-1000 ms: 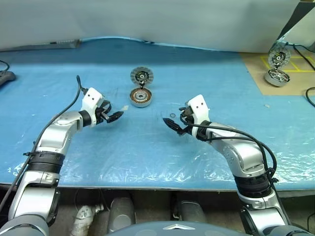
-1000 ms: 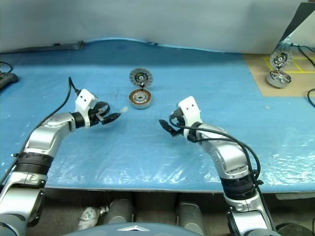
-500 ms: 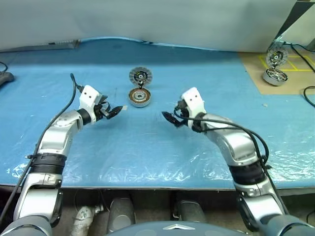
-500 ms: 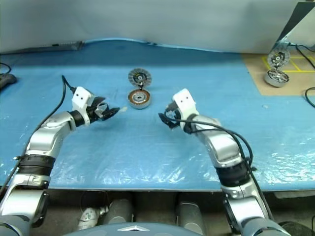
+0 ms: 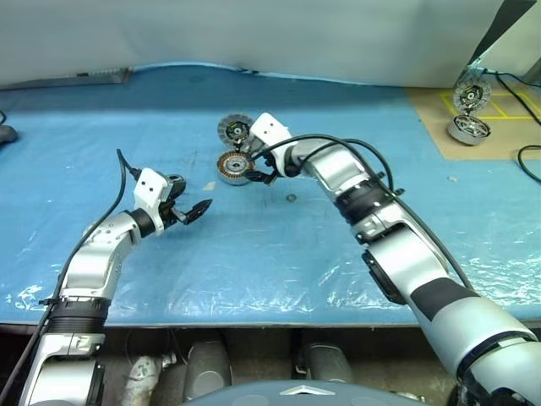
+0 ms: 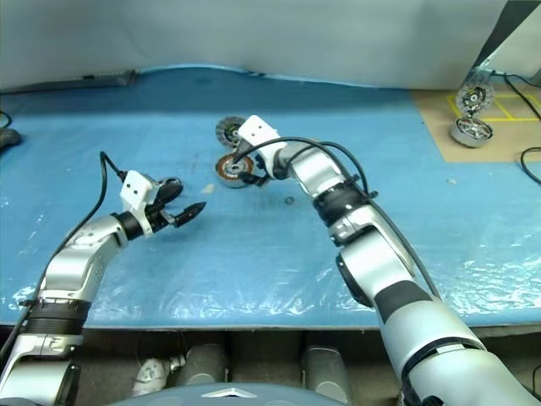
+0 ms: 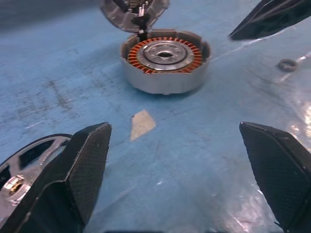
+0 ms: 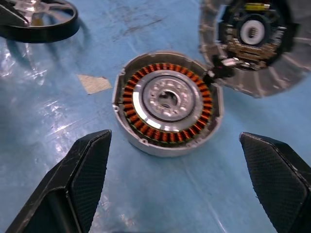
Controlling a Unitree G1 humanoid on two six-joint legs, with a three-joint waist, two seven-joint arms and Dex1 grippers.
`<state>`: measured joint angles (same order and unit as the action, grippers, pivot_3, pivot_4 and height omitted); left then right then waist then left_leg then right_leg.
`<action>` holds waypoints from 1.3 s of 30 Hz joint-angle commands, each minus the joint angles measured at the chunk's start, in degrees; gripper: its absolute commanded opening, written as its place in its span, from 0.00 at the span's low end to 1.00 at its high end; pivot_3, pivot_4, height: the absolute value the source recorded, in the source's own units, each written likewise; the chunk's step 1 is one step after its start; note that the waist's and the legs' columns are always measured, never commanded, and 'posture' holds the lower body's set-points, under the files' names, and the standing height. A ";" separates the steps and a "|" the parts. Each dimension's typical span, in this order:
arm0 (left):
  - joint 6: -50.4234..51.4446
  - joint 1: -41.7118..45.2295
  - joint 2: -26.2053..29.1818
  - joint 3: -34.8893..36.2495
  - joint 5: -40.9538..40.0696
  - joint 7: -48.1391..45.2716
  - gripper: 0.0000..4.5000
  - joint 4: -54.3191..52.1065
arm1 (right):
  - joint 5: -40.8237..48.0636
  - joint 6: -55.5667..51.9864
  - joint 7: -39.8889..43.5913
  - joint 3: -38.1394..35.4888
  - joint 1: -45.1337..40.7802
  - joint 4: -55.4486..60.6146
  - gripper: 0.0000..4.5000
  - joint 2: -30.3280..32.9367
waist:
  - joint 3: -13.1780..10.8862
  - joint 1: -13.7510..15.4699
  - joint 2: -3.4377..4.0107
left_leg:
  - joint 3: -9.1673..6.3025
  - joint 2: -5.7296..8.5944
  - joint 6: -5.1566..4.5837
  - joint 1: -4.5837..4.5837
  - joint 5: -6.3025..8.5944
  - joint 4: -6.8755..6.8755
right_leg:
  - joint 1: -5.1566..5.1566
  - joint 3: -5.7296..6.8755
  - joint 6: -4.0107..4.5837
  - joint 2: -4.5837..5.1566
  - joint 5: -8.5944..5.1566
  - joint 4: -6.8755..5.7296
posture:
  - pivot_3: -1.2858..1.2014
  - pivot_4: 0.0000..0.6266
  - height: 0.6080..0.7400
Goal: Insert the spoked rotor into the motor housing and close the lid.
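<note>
The motor housing (image 5: 234, 166) sits open on the blue mat, copper windings ringing a silvery centre (image 8: 167, 102). Its lid (image 5: 230, 128) stands tilted up behind it, ribbed inner face (image 8: 252, 36) showing, still joined at the rim. My right gripper (image 5: 254, 167) hovers just over the housing's right side, open and empty. The spoked rotor (image 8: 36, 17) lies flat on the mat to the housing's left, close beside my left gripper (image 5: 196, 196); one finger partly hides the rotor (image 7: 22, 165) in the left wrist view. The left gripper is open and empty, pointing toward the housing.
A small tape scrap (image 7: 142, 124) lies between rotor and housing. A tiny metal ring (image 5: 291, 199) rests on the mat to the housing's right. Another motor unit (image 5: 469, 127) stands on tan cardboard at the far right. A grey wall bounds the back.
My right arm has swung forward and to the left, from mid-table to just over the housing. The left gripper has drawn back slightly. Both stay open.
</note>
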<state>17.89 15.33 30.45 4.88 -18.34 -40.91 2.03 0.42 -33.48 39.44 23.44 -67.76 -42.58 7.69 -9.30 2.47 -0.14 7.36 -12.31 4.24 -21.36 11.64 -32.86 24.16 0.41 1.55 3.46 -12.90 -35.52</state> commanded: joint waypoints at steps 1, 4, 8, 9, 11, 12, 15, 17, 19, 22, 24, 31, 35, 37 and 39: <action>1.40 -1.79 0.48 0.46 -0.64 0.37 1.00 -5.40 | -2.40 6.27 2.88 0.46 -4.56 -5.52 1.00 -2.38 | 0.00 0.01 0.00 | 0.00 -0.03 0.00 -0.01 0.00 -0.02 | 0.02 0.03 0.03 0.00 -0.02 -0.04 | 0.52 0.24 1.00; 2.89 -3.09 -0.11 0.67 -1.40 1.18 1.00 -7.95 | -4.30 10.71 3.01 0.02 -6.42 -10.79 1.00 -4.45 | -0.01 0.03 0.01 | 0.00 -0.21 0.00 -0.04 0.00 -0.13 | 0.04 0.18 0.33 -0.03 -0.20 -0.19 | 0.52 0.24 1.00; 4.03 -4.72 -0.73 0.49 -1.91 1.91 1.00 -11.11 | -6.60 16.17 2.63 -0.51 -7.75 -17.10 1.00 -6.72 | -0.02 -0.02 0.03 | 0.01 -0.33 0.01 -0.03 0.00 -0.19 | 0.04 0.26 0.44 -0.06 -0.22 -0.22 | 0.52 0.24 1.00; 4.12 -5.05 -0.84 0.38 -1.79 2.07 1.00 -11.56 | -7.09 17.50 2.38 -0.70 -7.97 -18.57 1.00 -7.21 | -0.02 -0.02 0.03 | 0.01 -0.33 0.01 -0.03 0.00 -0.20 | 0.04 0.26 0.45 -0.06 -0.22 -0.23 | 0.52 0.24 1.00; 4.30 -5.45 -1.03 0.25 -1.55 2.33 1.00 -12.15 | -7.92 19.67 1.53 -1.31 -8.43 -21.39 1.00 -8.05 | -0.02 -0.04 0.04 | 0.01 -0.35 0.01 -0.04 0.00 -0.21 | 0.04 0.28 0.46 -0.06 -0.22 -0.23 | 0.52 0.24 1.00; 4.44 -5.61 -1.14 0.20 -1.49 2.49 1.00 -12.46 | -8.31 20.55 1.15 -1.60 -8.58 -22.53 1.00 -8.31 | -0.02 -0.04 0.04 | 0.01 -0.36 0.01 -0.04 0.00 -0.22 | 0.04 0.29 0.47 -0.07 -0.23 -0.23 | 0.52 0.24 1.00; 5.02 -5.95 -1.54 0.15 -1.71 2.95 1.00 -13.46 | -9.43 23.18 -0.30 -2.33 -8.99 -25.52 1.00 -8.95 | -0.03 -0.08 0.05 | 0.01 -0.38 0.01 -0.04 0.00 -0.22 | 0.04 0.32 0.50 -0.07 -0.23 -0.23 | 0.52 0.24 1.00; 5.40 -6.13 -1.73 0.15 -1.80 3.20 1.00 -14.11 | -9.86 24.48 -1.18 -3.10 -9.33 -26.92 1.00 -9.26 | -0.03 -0.09 0.05 | 0.01 -0.38 0.01 -0.05 0.00 -0.22 | 0.05 0.33 0.51 -0.08 -0.24 -0.22 | 0.52 0.24 1.00; 5.91 -6.01 -1.78 0.35 -1.99 3.37 1.00 -14.61 | -9.18 25.15 -1.31 -4.86 -9.96 -27.41 1.00 -9.29 | -0.04 -0.10 0.08 | 0.01 -0.40 0.01 -0.05 0.00 -0.22 | 0.05 0.35 0.53 -0.08 -0.25 -0.23 | 0.52 0.24 1.00; 7.00 -4.00 -1.31 0.83 -2.79 2.84 1.00 -14.07 | -6.76 25.28 0.97 -8.55 -11.05 -25.61 1.00 -8.17 | -0.06 -0.05 0.10 | 0.01 -0.43 0.01 -0.04 0.00 -0.22 | 0.06 0.35 0.55 -0.11 -0.25 -0.24 | 0.52 0.24 1.00; 7.38 -0.97 -0.59 0.91 -3.18 1.68 1.00 -11.59 | -4.90 24.50 3.07 -11.14 -10.79 -22.10 1.00 -6.47 | -0.07 0.22 0.12 | 0.01 -0.43 0.00 -0.05 0.00 -0.23 | 0.06 0.37 0.56 -0.10 -0.25 -0.25 | 0.52 0.24 1.00; 4.28 13.10 0.01 -1.40 -1.02 -3.28 1.00 4.81 | 0.79 11.34 2.89 -17.08 6.92 13.35 1.00 0.97 | -0.06 1.42 0.10 | 0.02 -0.42 -0.18 -0.08 -0.13 -0.38 | 0.00 0.38 0.34 -0.10 -0.10 -0.27 | 0.52 0.24 1.00; 0.59 22.79 -0.04 -6.45 3.32 -9.19 1.00 18.22 | 2.86 -2.09 -1.26 -18.97 23.75 41.40 1.00 4.10 | -0.08 2.07 0.10 | -0.06 -0.43 -0.18 -0.12 -0.15 -0.29 | -0.02 0.36 0.29 -0.25 -0.08 -0.19 | 0.52 0.24 1.00; -2.58 28.36 0.22 -8.62 5.59 -13.17 1.00 26.39 | 4.03 -7.51 -2.86 -19.62 31.14 52.78 1.00 5.07 | -0.09 2.23 0.09 | -0.07 -0.42 -0.16 -0.12 -0.15 -0.26 | -0.02 0.33 0.27 -0.26 -0.07 -0.15 | 0.52 0.24 1.00; -6.26 34.64 0.27 -10.23 7.87 -16.98 1.00 35.73 | 5.14 -7.85 -4.90 -20.38 38.58 61.92 1.00 4.73 | -0.09 2.23 0.09 | -0.09 -0.39 -0.06 -0.07 -0.10 -0.25 | -0.01 0.29 0.24 -0.25 -0.05 -0.17 | 0.52 0.24 1.00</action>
<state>16.06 44.89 30.03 -4.49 -12.49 -53.92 31.58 3.51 -41.44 36.61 4.85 -32.61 8.94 12.95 -9.40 4.70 -0.05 7.27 -12.70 4.26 -21.33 11.57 -33.11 24.14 0.63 1.76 3.19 -12.92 -35.69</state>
